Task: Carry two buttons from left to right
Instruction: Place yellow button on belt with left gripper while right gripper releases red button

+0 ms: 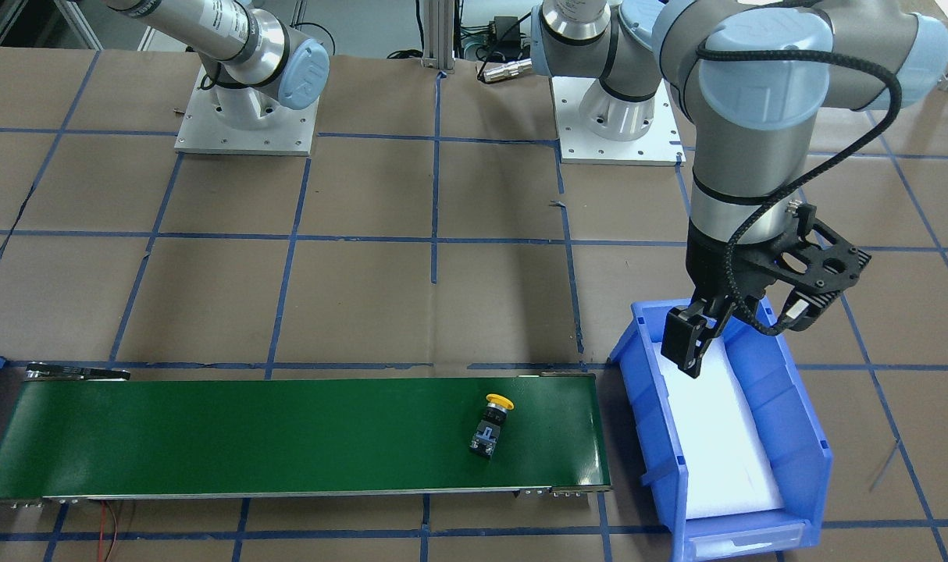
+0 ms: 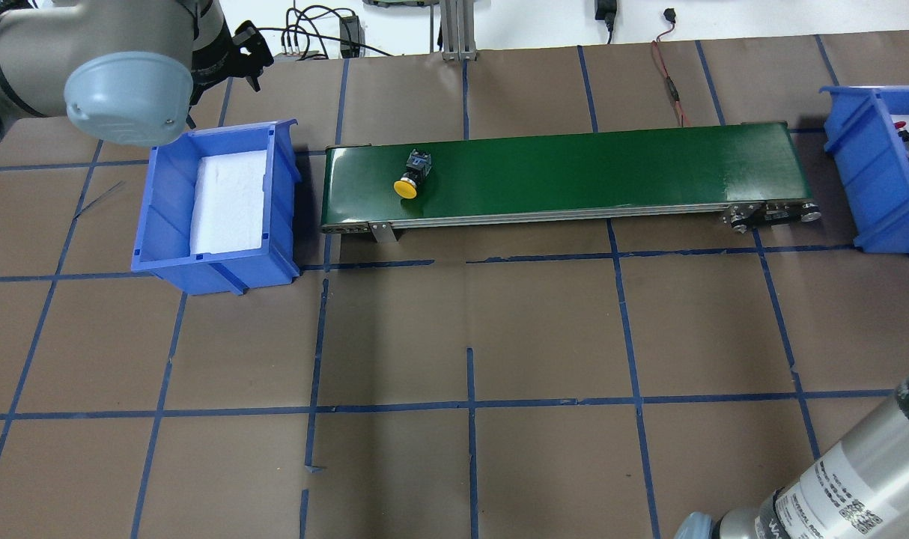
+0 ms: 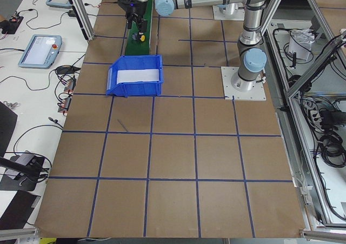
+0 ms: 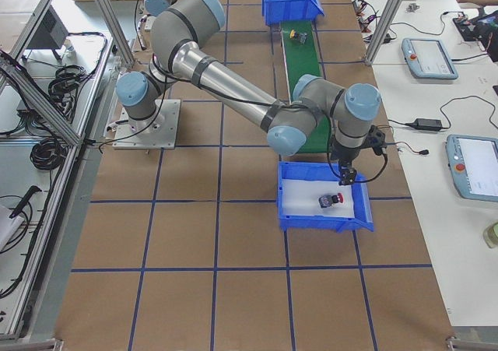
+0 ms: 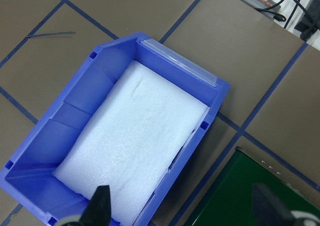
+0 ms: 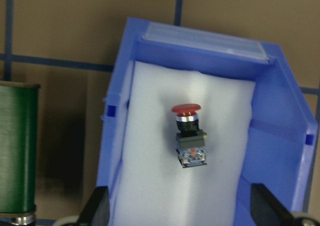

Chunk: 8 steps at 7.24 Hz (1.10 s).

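Glossy green belt (image 1: pixel 286 429), dome-capped yellow button (image 1: pixel 490 428)

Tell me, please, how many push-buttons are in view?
2. The yellow button lies on the green conveyor belt, near the left blue bin; the red button lies inside the right blue bin. None seems hidden.

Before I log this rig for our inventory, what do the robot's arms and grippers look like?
The left arm and right arm are silver-grey tubes with pale blue joint caps. A black braided cable runs along the left wrist; a white printed label marks the right arm. The left gripper and right gripper have black fingers.
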Motion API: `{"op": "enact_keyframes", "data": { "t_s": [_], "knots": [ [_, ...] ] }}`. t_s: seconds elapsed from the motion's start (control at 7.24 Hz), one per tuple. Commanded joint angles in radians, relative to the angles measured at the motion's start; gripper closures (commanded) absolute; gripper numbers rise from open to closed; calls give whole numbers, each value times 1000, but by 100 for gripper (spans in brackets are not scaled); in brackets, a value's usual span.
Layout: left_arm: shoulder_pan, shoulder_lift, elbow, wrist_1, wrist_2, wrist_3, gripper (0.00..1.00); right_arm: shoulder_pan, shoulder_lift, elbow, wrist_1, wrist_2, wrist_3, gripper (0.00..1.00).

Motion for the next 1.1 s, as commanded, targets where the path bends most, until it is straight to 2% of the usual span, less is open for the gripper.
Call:
{"op": "enact_keyframes", "data": {
  "t_s": [0.0,0.28,0.41,0.55,0.69,0.97],
  "knots": [
    [-2,9,-11,2,2,35,0,97,-41,1,-7,51,1,1],
    [-2,9,-1,-15,32,358,0,201,-89,13,2,46,9,1],
    [1,18,-3,-16,25,439,0,252,-107,19,4,48,18,1],
    [-6,18,-8,-44,11,525,0,304,-123,22,3,48,57,1],
    [-15,20,1,-106,-62,621,0,346,-131,24,3,46,76,1],
    [-8,23,6,-182,-81,833,0,425,-167,48,3,31,134,0]
  ]
}}
